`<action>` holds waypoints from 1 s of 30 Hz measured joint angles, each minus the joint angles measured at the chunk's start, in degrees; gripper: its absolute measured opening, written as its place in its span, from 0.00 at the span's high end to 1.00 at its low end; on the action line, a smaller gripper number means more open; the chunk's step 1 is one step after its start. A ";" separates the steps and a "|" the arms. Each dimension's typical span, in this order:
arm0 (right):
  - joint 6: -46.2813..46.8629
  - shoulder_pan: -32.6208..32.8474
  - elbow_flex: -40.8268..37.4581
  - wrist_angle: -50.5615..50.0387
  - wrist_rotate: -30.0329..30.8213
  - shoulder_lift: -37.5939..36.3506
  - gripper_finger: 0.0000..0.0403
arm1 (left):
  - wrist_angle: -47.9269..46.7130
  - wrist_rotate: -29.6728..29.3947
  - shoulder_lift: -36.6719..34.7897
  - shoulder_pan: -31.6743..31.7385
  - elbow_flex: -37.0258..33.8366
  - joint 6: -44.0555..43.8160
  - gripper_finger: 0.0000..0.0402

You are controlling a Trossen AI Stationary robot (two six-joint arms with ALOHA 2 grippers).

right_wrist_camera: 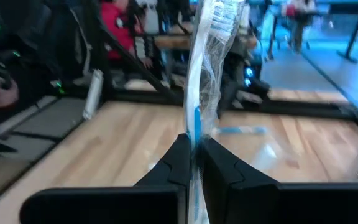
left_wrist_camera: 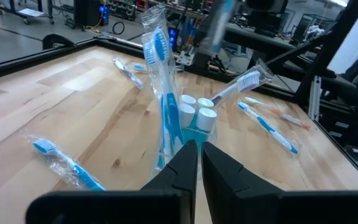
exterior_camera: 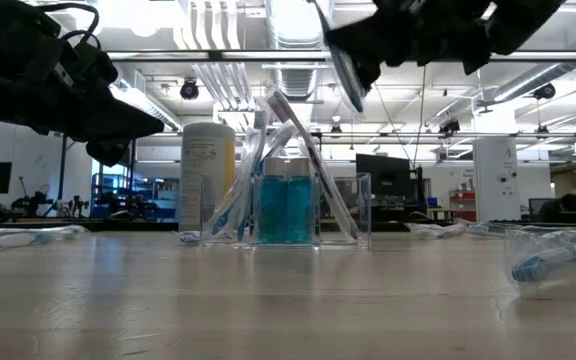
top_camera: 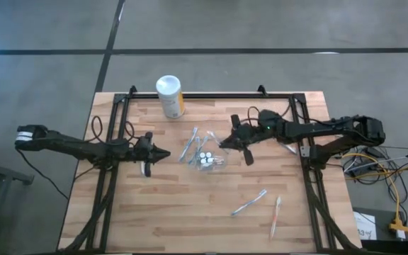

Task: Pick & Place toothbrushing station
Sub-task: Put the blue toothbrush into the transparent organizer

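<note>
A clear plastic cup (top_camera: 209, 160) stands at the table's middle. It holds teal tubes with white caps (left_wrist_camera: 197, 109) and several wrapped toothbrushes (left_wrist_camera: 161, 59) that lean on its rim. My left gripper (top_camera: 163, 154) is level, left of the cup, shut and touching nothing; its tips point at the cup (left_wrist_camera: 191, 134). My right gripper (top_camera: 231, 139) hovers above and just right of the cup, shut on a wrapped white and blue toothbrush (right_wrist_camera: 204, 62). In the low view that toothbrush (exterior_camera: 345, 72) hangs high over the cup (exterior_camera: 288, 210). My right gripper pinches the wrapped toothbrush between its two fingers at a blue stretch of the handle (right_wrist_camera: 196, 127). The fingers come nearly level from the table's right side. The long end of the brush sticks out past the fingertips, and the brush is lifted clear of cup and table.
A white canister with a yellow label (top_camera: 170, 95) stands at the far edge. Loose wrapped toothbrushes lie near the front right (top_camera: 248, 203) (top_camera: 275, 216), and others lie around the cup (left_wrist_camera: 67, 163). Black frame rails (top_camera: 115, 120) run along both sides of the table.
</note>
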 joint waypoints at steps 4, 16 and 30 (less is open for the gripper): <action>1.12 3.53 -2.57 6.95 7.08 0.47 0.97 | 0.09 -1.48 0.00 0.00 0.00 -0.84 0.94; 1.27 11.50 -13.93 29.30 26.95 4.86 0.97 | 0.48 -2.25 0.00 -0.02 0.00 -3.00 0.94; 4.01 13.48 -16.51 44.83 32.94 18.81 0.97 | 0.65 -2.40 0.02 -0.07 0.50 -3.05 0.94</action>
